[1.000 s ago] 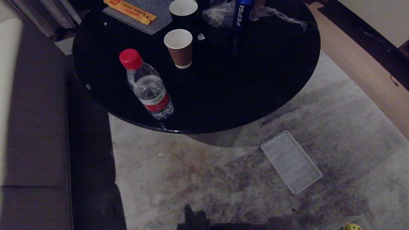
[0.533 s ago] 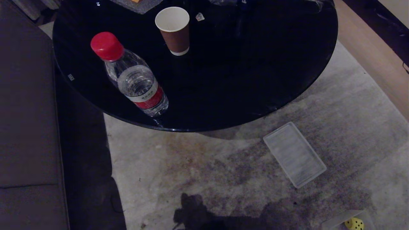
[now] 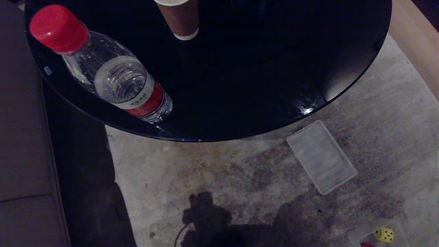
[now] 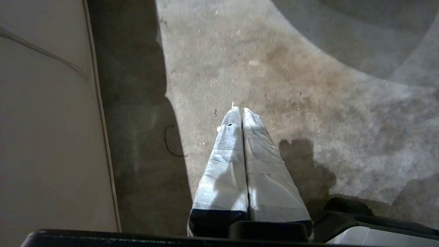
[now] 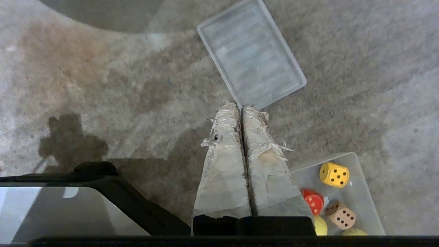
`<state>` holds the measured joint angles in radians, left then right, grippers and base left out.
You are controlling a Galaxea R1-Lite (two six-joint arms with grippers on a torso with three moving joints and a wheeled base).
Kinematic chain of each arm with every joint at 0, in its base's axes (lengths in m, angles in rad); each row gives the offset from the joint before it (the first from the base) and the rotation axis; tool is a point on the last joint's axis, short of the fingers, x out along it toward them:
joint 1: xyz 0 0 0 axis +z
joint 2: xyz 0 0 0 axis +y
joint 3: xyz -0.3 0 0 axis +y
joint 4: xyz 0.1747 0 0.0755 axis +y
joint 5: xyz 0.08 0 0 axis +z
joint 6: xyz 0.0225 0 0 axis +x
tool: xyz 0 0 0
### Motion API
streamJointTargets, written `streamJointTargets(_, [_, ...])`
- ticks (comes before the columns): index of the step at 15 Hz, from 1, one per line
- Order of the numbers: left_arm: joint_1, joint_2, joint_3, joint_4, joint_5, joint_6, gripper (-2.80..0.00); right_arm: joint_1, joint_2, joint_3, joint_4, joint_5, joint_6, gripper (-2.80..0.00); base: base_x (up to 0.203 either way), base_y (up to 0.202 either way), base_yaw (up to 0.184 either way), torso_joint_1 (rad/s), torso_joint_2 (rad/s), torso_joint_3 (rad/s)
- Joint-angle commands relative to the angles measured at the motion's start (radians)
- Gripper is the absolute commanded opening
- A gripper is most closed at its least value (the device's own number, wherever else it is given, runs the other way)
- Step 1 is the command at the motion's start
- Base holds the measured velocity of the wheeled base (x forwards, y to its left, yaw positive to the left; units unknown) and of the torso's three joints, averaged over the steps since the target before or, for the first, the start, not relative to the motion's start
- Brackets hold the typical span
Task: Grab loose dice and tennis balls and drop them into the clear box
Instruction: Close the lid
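Although nothing loose shows on the carpet, we find the task's things gathered in the translucent rectangular plastic box (image 5: pixel 363 192), which sits just beside and below the right gripper (image 5: pixel 241 108). Inside it lie a yellow dotted die (image 5: pixel 334 174), a red dotted die (image 5: pixel 313 200), a brown dotted die (image 5: pixel 340 214) and the edges of two yellow-green tennis balls (image 5: pixel 320 226), partly hidden at the frame edge. In the head view only the box corner, the yellow die and a bit of the red die peek in.

Our right jaws are pressed together and hold nothing; the left gripper (image 4: pixel 239 109) hangs over bare carpet beside the grey sofa (image 4: pixel 44 137), jaws likewise closed and empty.

We judge the collecting largely done, or a search still open. The risk: a ball or die may lie out of sight under the round black glass table (image 3: pixel 257 85) or by the sofa, and we could miss it. Jaws this worn, their tape fraying, could also slip on a fuzzy ball.

Ahead of the right jaws lies the flat ribbed clear lid (image 5: pixel 251 55) on the mottled grey carpet (image 5: pixel 103 85); it could be mistaken for the box. On the table stand a red-capped clear water bottle (image 3: pixel 113 82) and a brown paper cup (image 3: pixel 180 20), near the edge, where a swinging arm could knock them.
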<state>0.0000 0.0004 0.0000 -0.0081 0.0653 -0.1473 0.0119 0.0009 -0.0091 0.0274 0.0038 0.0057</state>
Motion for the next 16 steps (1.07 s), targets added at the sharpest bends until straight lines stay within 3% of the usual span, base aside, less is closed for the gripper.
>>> streamJointTargets(1, [0.0,0.001,0.0,0.0,0.001,-0.001,-2.8,0.0,0.0,0.0,0.0,0.001,0.0,-2.8,0.0,0.0,0.0,0.0,0.0,-0.193])
streamJointTargets(5, [0.0,0.001,0.0,0.0,0.001,-0.001,-2.8,-0.008,0.001,-0.012,0.011,-0.012,0.003,-2.8,0.0,0.0,0.0,0.002,0.0,-0.094])
streamJointTargets(8, [0.0,0.0,0.0,0.0,0.001,-0.001,-2.8,-0.009,0.102,-0.16,0.087,-0.02,0.021,-2.8,0.0,0.0,0.0,0.0,0.0,0.0])
streamJointTargets(13, [0.0,0.0,0.0,0.0,0.001,-0.001,-2.8,-0.007,0.63,-0.407,0.153,-0.011,0.124,-2.8,0.0,0.0,0.0,0.0,0.0,0.0])
streamJointTargets(16, [0.0,0.001,0.0,0.0,0.001,-0.001,-2.8,-0.007,0.983,-0.455,0.033,-0.013,0.168,-2.8,0.0,0.0,0.0,0.0,0.0,0.0])
